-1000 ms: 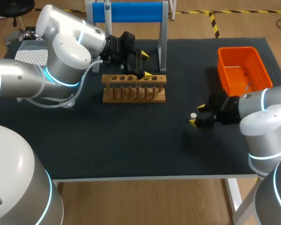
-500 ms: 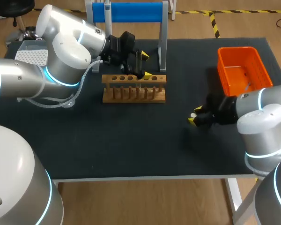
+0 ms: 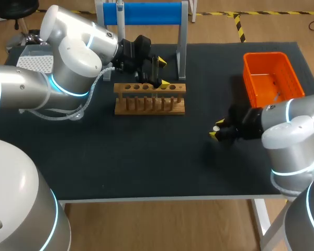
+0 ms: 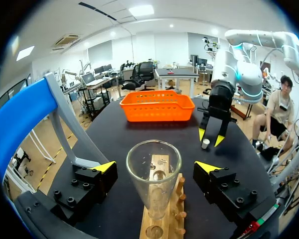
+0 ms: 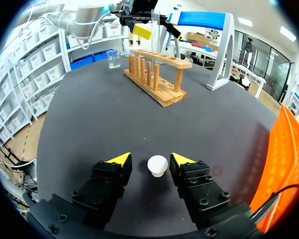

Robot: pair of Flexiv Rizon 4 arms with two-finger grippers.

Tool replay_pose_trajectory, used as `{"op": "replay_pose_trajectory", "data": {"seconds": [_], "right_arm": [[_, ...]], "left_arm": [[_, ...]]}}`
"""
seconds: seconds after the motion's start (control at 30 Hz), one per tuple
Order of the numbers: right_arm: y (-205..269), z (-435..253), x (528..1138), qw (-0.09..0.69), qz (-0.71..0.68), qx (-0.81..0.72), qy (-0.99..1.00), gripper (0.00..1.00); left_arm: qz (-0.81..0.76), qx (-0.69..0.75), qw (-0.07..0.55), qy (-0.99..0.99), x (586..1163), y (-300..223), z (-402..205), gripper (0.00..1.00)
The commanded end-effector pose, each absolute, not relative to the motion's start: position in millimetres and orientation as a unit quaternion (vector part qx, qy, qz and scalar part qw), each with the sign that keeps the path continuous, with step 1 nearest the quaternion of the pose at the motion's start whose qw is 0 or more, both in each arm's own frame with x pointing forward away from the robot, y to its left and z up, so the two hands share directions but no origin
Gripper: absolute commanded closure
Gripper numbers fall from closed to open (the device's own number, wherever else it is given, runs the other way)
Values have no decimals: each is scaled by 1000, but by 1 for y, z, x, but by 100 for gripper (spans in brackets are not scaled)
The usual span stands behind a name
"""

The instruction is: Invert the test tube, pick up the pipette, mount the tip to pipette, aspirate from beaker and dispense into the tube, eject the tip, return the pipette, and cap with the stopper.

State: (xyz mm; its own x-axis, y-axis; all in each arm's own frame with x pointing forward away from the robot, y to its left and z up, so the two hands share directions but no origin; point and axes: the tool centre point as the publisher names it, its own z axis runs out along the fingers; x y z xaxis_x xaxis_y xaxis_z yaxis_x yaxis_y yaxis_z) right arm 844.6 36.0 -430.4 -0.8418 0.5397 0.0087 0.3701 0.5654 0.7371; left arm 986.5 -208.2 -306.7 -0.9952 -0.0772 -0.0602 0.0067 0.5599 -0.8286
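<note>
- We count two grippers in view, one per arm.
- The left gripper [image 4: 154, 168] hangs over the wooden test tube rack [image 3: 149, 104]. Its fingers are spread.
- One test tube [image 4: 153, 184] stands upright in the rack, with its open mouth facing up. It sits between the left fingers, with a gap on each side, so neither finger touches the glass. The fourth hole from the left end of the rack holds it.
- The right gripper [image 5: 150, 159] is low over the black table [image 3: 120, 157], between the rack and the orange basket [image 3: 265, 55].
- The right gripper's fingers are spread.
- One white stopper [image 5: 157, 165] rests on the table between the right fingers. It is close to one finger and apart from the other, so it is not pinched.
- One rack is present. It lies lengthwise near the far side of the table, well apart from the stopper.
- One small glass beaker [image 5: 113, 59] stands on the table just beyond the end of the rack, on the left arm's side.
- One basket is present. It sits at the far corner on the right arm's side.
- One blue stand [image 3: 146, 13] rises at the far edge of the table, behind the rack.
</note>
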Motion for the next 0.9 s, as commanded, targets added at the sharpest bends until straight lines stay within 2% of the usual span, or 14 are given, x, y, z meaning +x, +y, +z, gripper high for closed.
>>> {"op": "replay_pose_trajectory", "data": {"seconds": [0.03,0.9], "right_arm": [[38,-433,845,111,386,260,878,51],[35,-433,848,116,381,268,877,58]], "left_arm": [[-468,-20,43,882,988,-208,-307,0],[-468,-20,43,882,988,-208,-307,0]]}}
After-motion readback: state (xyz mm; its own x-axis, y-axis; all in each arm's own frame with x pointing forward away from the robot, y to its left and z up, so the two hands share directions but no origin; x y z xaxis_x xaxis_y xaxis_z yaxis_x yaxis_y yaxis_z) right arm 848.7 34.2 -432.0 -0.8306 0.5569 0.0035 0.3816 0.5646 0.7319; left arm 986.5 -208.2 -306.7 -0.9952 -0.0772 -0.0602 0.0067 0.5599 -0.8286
